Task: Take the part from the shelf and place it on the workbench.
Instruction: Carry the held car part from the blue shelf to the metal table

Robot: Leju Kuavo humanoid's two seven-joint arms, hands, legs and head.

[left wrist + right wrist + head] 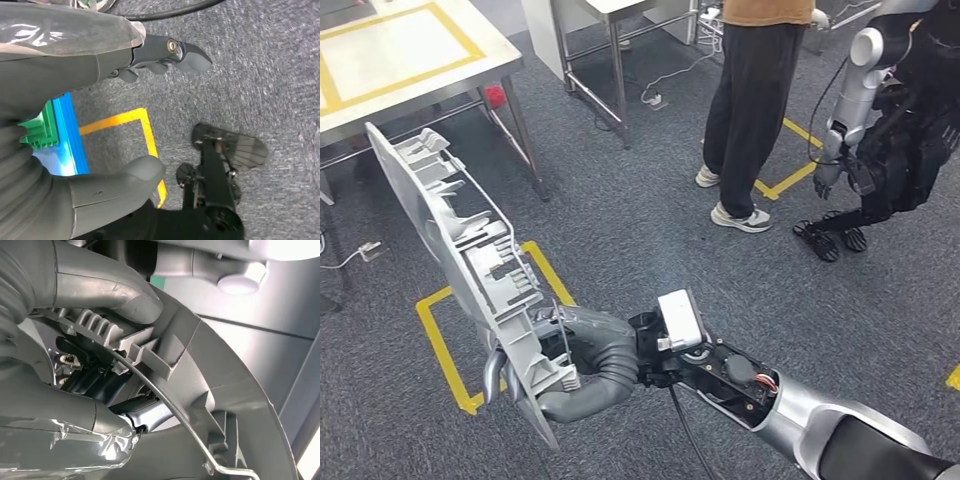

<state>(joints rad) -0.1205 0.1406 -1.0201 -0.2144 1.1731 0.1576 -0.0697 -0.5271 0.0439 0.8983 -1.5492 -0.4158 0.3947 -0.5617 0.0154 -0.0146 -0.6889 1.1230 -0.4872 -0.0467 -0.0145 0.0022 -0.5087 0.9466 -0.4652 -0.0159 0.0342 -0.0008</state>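
Above the carpeted floor point(637, 230), the right hand point(584, 365) grips the long grey part point(463, 250) by its lower end — tilted, off the desk point(395, 60). Left hand point(113, 120) — fingers spread, holding nothing.

We see a person point(750, 110) in dark trousers and pale shoes standing on the grey carpet point(637, 220), near yellow floor tape point(441, 345); a metal-legged table point(614, 60) stands behind, and a blue and green bin point(56, 135) sits on the floor
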